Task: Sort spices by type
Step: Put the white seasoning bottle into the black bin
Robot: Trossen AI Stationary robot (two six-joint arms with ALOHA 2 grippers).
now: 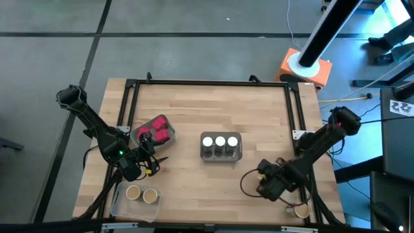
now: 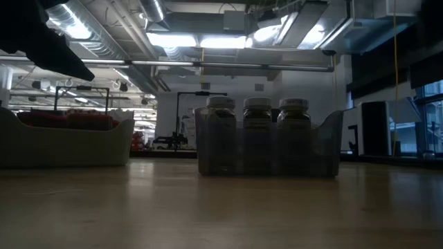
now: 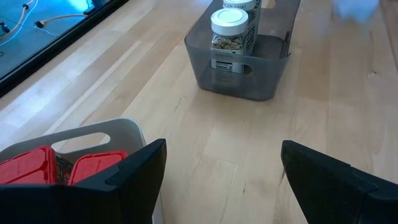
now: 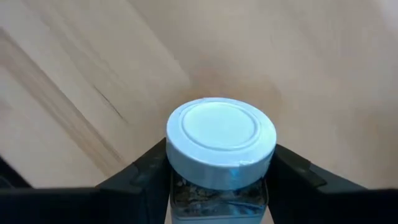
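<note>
Step in hand: carrying a jar; the right gripper (image 4: 217, 186), at the table's near right, has its fingers clamped on either side of a white-lidded jar (image 4: 221, 140), bare wood beneath it.
Sorted so far: three white-lidded jars (image 1: 220, 142) stand in the grey tray (image 1: 221, 156) at centre; red-lidded jars sit in the pale tray (image 1: 137, 134) to the left; two tan-lidded jars (image 1: 141, 193) sit in the clear tray (image 1: 119, 206) at near left.
Stray: a round tan-topped item (image 1: 301, 211) lies at the near right edge, probably another jar; view too poor to be sure.
Left gripper (image 3: 217, 180): fingers spread wide, empty, just beside the pale tray.
Next move: judged to call for a carry left and farther back to the grey tray; its row looks full, so placement needs care.
</note>
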